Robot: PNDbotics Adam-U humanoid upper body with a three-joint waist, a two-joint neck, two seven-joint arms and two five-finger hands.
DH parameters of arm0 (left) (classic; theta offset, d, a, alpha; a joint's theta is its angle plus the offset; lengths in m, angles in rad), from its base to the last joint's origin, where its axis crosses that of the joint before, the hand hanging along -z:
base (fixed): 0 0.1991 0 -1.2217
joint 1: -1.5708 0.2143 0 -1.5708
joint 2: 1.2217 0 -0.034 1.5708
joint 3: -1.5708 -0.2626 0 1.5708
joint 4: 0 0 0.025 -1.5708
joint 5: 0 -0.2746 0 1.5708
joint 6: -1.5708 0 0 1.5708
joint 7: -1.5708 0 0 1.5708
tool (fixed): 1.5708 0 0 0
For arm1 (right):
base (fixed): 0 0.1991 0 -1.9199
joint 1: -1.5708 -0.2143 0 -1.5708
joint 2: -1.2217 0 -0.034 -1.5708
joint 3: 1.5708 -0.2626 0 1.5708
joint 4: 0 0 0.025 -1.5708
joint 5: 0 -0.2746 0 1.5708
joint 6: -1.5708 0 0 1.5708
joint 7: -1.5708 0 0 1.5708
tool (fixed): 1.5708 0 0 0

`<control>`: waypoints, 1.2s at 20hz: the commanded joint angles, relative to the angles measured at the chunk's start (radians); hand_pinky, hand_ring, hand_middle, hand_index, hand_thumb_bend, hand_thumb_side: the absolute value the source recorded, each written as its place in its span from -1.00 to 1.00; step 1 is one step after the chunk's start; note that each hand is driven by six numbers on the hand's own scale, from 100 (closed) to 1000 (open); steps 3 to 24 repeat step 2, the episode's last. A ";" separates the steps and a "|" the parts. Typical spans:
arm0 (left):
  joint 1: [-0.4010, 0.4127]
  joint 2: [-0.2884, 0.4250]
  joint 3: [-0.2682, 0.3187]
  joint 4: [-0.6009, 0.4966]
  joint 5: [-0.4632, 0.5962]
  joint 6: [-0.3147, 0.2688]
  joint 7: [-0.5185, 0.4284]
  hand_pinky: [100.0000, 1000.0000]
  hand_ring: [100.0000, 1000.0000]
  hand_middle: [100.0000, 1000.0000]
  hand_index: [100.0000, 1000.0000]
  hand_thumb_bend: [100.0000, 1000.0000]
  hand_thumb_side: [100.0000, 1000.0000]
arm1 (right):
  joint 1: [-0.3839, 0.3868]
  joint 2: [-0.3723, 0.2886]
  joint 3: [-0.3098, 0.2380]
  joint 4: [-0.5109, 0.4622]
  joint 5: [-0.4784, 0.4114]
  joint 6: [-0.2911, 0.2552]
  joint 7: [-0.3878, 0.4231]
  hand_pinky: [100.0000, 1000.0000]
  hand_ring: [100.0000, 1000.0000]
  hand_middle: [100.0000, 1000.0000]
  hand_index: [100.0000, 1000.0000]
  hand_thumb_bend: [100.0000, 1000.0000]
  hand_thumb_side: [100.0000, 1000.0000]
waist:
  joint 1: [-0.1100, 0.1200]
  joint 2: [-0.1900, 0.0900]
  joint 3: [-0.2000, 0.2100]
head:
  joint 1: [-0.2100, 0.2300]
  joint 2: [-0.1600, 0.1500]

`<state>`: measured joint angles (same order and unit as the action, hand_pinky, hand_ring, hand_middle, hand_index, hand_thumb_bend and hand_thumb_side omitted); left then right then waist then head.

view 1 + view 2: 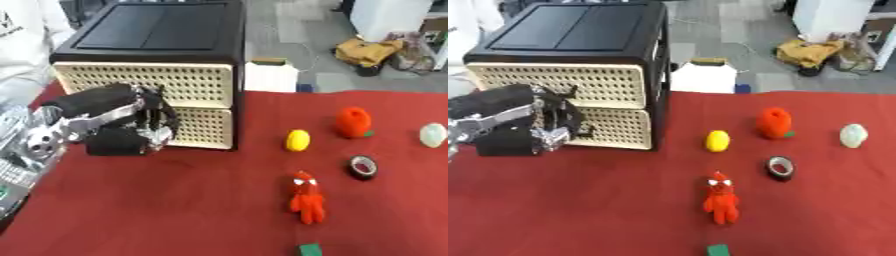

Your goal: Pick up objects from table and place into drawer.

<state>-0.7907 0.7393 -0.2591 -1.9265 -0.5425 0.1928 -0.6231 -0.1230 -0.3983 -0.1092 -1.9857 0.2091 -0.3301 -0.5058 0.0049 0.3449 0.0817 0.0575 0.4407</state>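
Drawer (pixel 188 128) front, left hand (pixel 131 122) fingers (pixel 164 120) curled in front of it

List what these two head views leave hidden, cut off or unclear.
- Left hand: its fingers blur against the lower drawer; any grip unclear.
- Green block: cut by the bottom edge, both views.
- Right hand: in neither view.
- Drawer contents: hidden, both fronts shut.

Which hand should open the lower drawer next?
Left. The left hand is already near the lower drawer front of the cabinet, fingers curled. The right hand shows in neither view.
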 commanded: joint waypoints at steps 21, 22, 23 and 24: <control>-0.008 0.019 0.077 -0.071 0.066 -0.006 0.095 -0.98 -0.32 -0.20 0.44 -1.00 1.00 | -0.002 -0.024 -0.010 -0.014 -0.010 -0.005 0.004 0.34 0.44 0.07 0.37 -1.00 0.70 | -0.006 -0.030 0.007 | -0.021 0.016; -0.008 0.019 0.077 -0.071 0.066 -0.006 0.095 -0.98 -0.32 -0.20 0.44 -1.00 1.00 | -0.002 -0.024 -0.010 -0.014 -0.010 -0.005 0.004 0.34 0.44 0.07 0.37 -1.00 0.70 | -0.006 -0.030 0.007 | -0.021 0.016; -0.008 0.019 0.077 -0.071 0.066 -0.006 0.095 -0.98 -0.32 -0.20 0.44 -1.00 1.00 | -0.002 -0.024 -0.010 -0.014 -0.010 -0.005 0.004 0.34 0.44 0.07 0.37 -1.00 0.70 | -0.006 -0.030 0.007 | -0.021 0.016; -0.008 0.019 0.077 -0.071 0.066 -0.006 0.095 -0.98 -0.32 -0.20 0.44 -1.00 1.00 | -0.002 -0.024 -0.010 -0.014 -0.010 -0.005 0.004 0.34 0.44 0.07 0.37 -1.00 0.70 | -0.006 -0.030 0.007 | -0.021 0.016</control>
